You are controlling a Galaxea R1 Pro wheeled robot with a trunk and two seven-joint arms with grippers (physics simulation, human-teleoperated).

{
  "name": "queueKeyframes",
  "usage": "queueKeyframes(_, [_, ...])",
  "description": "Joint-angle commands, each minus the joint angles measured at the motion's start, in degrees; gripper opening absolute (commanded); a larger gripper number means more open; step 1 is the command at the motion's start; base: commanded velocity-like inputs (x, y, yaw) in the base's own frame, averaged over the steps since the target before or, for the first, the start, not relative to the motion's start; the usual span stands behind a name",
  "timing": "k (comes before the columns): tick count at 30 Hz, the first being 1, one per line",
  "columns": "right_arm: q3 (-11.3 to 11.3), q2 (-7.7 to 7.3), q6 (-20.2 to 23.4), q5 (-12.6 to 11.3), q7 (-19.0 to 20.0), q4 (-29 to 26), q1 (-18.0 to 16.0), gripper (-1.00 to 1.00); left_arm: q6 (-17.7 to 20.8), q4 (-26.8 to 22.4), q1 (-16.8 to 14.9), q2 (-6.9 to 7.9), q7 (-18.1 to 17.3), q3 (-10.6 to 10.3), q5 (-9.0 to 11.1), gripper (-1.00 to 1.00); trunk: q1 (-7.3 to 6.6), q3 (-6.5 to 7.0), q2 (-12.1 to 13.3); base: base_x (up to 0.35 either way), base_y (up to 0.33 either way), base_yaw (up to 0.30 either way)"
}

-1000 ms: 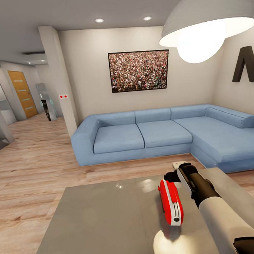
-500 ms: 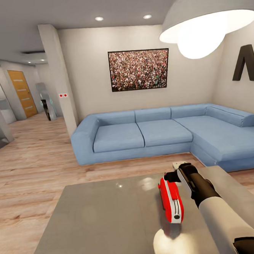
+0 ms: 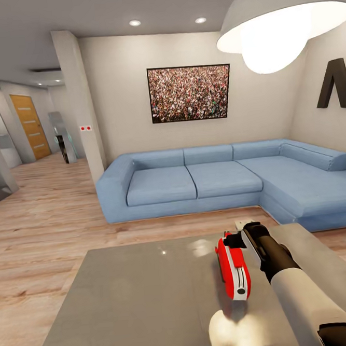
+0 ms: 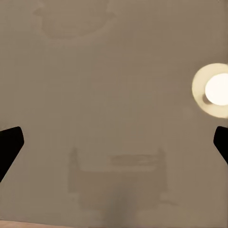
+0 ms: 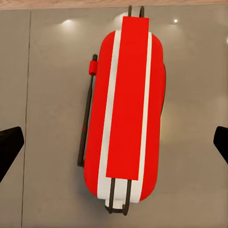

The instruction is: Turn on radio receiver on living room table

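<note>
The red radio receiver [image 3: 233,269] with its white-silver band rests on the glossy grey table [image 3: 141,300], right of the middle, black knob at its near end. My right gripper [image 3: 235,238] hovers at the radio's far end, open, and I cannot tell whether it touches. In the right wrist view the radio [image 5: 126,104] lies lengthwise on the table [image 5: 47,71] between the wide-apart fingertips of that gripper [image 5: 114,147], its thin antenna [image 5: 88,114] alongside. My left gripper [image 4: 114,145] is open over bare table top [image 4: 114,71].
The blue L-shaped sofa [image 3: 194,181] stands beyond the table against the white wall with the crowd photo [image 3: 189,93]. The grey dome lamp [image 3: 280,19] hangs at upper right; its glare [image 3: 232,329] shines on the table. Light wood floor [image 3: 42,225] stretches left toward a hallway.
The whole picture has shifted slightly, so the camera moved; the table and radio sit a little higher in view, nearer my right gripper. Nothing was taken hold of.
</note>
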Motion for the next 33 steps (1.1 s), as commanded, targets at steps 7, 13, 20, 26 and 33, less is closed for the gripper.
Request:
queueKeyframes(7, [0.0, -0.02, 0.0, 0.0, -0.04, 0.0, 0.0, 1.0, 0.18, -2.07, -0.01, 0.12, -0.03, 0.0, -0.14, 1.0, 0.01, -0.01, -0.01, 0.0, 0.0, 0.0])
queueKeyframes(13, [0.0, -0.08, 0.0, 0.0, -0.03, 0.0, -0.01, 1.0, 0.02, -2.56, -0.03, 2.09, -0.22, 0.12, 0.03, 1.0, 0.01, -0.01, -0.01, 0.0, 0.0, 0.0])
queueKeyframes(20, [0.0, -0.09, 0.0, 0.0, -0.05, 0.0, 0.0, 1.0, -1.6, -2.49, -0.02, 3.47, -0.29, 0.17, 1.29, 1.0, 0.45, -0.36, -0.82, 0.0, 0.0, 0.0])
queueKeyframes(26, [0.0, -0.09, -0.02, 0.04, -0.02, 0.0, 0.0, 1.0, -2.48, -2.38, -0.01, 3.45, -0.23, 0.12, 1.33, 1.0, 1.76, -1.44, -3.22, 0.0, 0.0, 0.0])
queueKeyframes(33, [0.0, -0.09, -0.14, 0.24, -0.05, 0.0, 0.0, 1.0, -2.64, -2.34, -0.01, 3.49, -0.21, 0.1, 1.33, 1.0, 1.98, -1.62, -3.62, 0.0, 0.0, 0.0])
